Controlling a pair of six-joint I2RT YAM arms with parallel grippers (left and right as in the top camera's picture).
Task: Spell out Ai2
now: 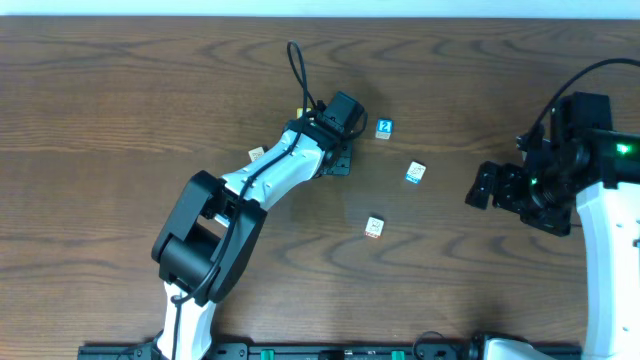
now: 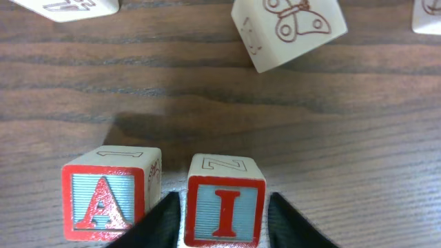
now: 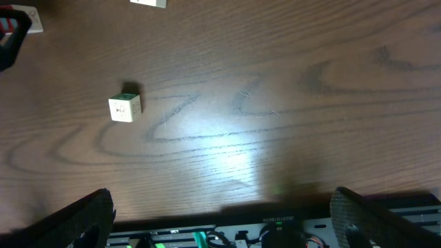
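The left arm reaches diagonally from its base at the near edge up to the middle of the worktop (image 1: 100, 100), wrist bent down. Its end effector (image 2: 224, 207) is clamped on the I block (image 2: 225, 210), one finger on each side. The right arm waits off to the side, well apart, its end effector (image 3: 220, 195) spread wide and holding nothing. The worktop is dark wood grain. The A block (image 2: 105, 201) stands just beside the I block, both with red letters on pale blue. The blue 2 block (image 1: 385, 128) lies near, loose.
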